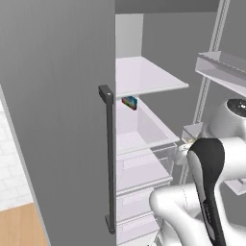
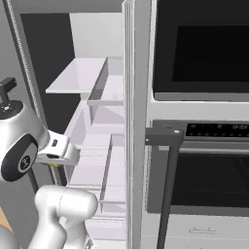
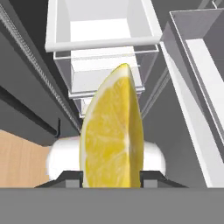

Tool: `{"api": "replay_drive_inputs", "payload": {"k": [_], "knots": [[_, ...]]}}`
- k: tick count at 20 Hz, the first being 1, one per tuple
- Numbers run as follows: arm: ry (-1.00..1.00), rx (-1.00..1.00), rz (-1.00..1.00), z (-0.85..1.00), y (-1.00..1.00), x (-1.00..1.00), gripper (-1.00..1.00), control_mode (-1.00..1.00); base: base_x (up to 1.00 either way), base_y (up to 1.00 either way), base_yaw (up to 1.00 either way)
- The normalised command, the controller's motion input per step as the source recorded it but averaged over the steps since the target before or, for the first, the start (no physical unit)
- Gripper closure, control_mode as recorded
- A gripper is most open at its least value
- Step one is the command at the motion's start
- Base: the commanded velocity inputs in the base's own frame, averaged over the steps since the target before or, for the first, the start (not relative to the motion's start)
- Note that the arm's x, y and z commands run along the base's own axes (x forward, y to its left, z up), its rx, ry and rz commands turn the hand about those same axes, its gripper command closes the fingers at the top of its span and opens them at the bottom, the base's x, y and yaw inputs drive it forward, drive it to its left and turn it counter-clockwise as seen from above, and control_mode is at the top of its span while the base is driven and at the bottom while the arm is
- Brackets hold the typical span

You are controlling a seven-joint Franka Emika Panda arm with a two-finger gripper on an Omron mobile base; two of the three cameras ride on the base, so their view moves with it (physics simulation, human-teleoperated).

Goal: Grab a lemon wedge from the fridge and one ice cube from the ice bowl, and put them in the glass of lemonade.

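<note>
My gripper [image 3: 111, 177] is shut on the lemon wedge [image 3: 111, 135], a bright yellow slice standing upright between the two dark fingertips [image 3: 70, 177]. The fridge [image 1: 57, 96] stands open, its grey door with a long dark bar handle [image 1: 109, 158] at the left. White shelves and drawers [image 1: 144, 139] fill the inside. The hand [image 1: 186, 144] hovers in front of the open drawers, a little outside the compartment. A sliver of the yellow lemon wedge [image 2: 53, 164] shows under the hand [image 2: 58, 151] in the right base view.
A small blue-and-red packet [image 1: 129, 102] lies at the back of a fridge shelf. Door racks [image 1: 221, 67] hang on the right-hand fridge door. The black-fronted oven column [image 2: 204, 146] with its bar handle [image 2: 168, 185] stands right of the fridge.
</note>
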Motion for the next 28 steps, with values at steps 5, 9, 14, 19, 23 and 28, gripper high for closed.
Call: {"api": "replay_drive_inputs", "payload": {"k": [5,9,14,19,23,28], "knots": [[0.00,0.00,0.00,0.00,-0.24,-0.52,1.00,-1.00,0.00,0.00,0.00],[0.00,0.00,0.00,-0.01,0.00,-0.16,1.00,1.00,-0.66,0.00,0.00],[0.00,0.00,0.00,0.00,0.00,0.00,1.00,1.00,-1.00,0.00,0.00],[0.00,0.00,0.00,0.00,0.00,0.00,1.00,1.00,-0.82,-0.06,0.02],[0.00,0.00,0.00,0.00,0.00,0.00,1.00,1.00,-0.56,-0.53,0.03],[0.00,0.00,0.00,0.00,0.00,0.00,1.00,1.00,-0.26,-0.89,0.00]]}}
